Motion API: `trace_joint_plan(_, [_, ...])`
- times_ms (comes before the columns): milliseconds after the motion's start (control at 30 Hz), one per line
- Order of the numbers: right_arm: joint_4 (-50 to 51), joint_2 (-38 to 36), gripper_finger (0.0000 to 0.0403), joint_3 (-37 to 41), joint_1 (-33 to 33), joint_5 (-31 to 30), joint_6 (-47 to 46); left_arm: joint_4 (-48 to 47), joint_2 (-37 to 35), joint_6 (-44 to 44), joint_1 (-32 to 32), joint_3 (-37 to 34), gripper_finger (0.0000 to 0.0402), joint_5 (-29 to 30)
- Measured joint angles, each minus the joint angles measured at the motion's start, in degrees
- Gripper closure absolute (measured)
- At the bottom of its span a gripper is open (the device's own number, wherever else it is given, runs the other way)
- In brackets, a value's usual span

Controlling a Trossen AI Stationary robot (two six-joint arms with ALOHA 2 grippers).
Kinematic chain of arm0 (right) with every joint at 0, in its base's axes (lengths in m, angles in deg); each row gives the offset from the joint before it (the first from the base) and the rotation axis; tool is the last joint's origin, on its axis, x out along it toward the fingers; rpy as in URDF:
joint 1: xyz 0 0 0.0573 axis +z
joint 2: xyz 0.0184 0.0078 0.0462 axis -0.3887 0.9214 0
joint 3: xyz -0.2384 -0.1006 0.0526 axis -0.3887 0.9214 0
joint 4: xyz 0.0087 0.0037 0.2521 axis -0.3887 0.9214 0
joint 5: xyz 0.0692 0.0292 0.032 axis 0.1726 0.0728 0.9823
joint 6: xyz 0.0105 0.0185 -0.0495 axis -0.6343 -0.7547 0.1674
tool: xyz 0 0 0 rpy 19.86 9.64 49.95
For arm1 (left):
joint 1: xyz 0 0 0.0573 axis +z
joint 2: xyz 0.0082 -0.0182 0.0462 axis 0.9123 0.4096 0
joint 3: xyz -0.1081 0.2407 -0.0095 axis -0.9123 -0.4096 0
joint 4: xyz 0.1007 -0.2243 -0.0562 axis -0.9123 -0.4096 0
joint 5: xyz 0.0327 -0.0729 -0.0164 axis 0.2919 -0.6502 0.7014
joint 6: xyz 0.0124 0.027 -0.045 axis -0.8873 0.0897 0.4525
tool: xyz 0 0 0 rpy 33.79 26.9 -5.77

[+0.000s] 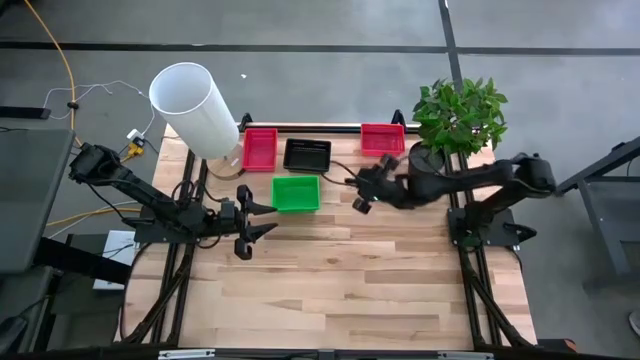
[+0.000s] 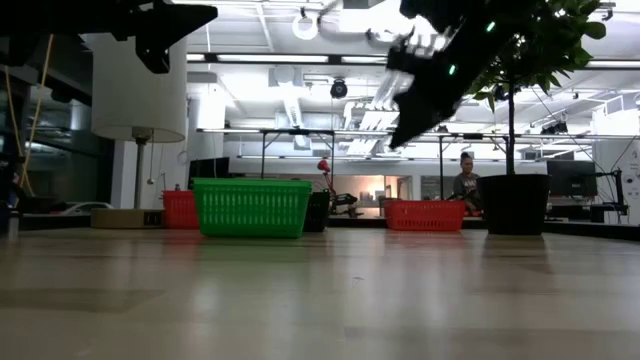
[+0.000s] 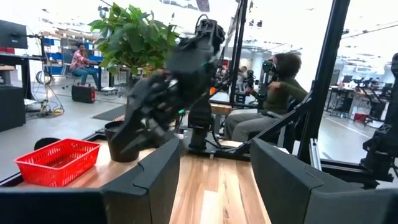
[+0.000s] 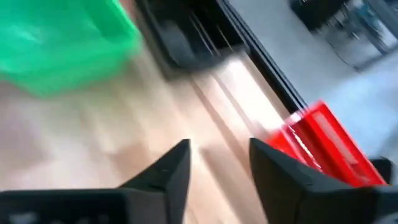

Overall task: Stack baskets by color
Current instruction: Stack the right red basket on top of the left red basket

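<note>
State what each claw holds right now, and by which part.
Nothing is held. The right claw hangs open above the table between the green basket and the red basket; the left claw waits open, empty.

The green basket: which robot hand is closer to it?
Left. The left gripper hovers just beside the green basket; the right gripper hangs farther off on its other side.

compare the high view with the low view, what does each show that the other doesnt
Only the high view shows the black basket clearly from above, the left gripper with open fingers over bare wood, and the whole white cylinder.

Only the low view shows the room behind the table, with a seated person far off.

Both show the green basket, two red baskets at the table's far edge, the potted plant and the raised right gripper, holding nothing.
</note>
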Motion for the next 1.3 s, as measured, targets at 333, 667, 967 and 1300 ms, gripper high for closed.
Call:
trace_joint_plan(333, [2.5, 9.4, 0.0172, -0.6, -13.9, -2.3, 16.8, 0.0, 0.0, -1.0, 0.0, 0.0, 0.0218, 0.0])
trace_joint_plan(667, [-0.1, 15.6, 0.0171, -4.2, -23.4, -2.6, 28.7, 0.1, 0.0, -1.6, 0.1, 0.0, 0.0218, 0.1])
trace_joint_plan(967, [1.7, 17.6, 0.0179, -6.2, -26.1, 2.4, 29.0, 0.0, 0.0, -1.0, 0.1, 0.0, 0.0218, 0.1])
trace_joint_plan(1300, [2.4, 17.6, 0.0293, -6.1, -29.0, 7.2, 25.3, 0.2, 0.0, -0.1, 0.1, 0.0, 0.0218, 0.0])
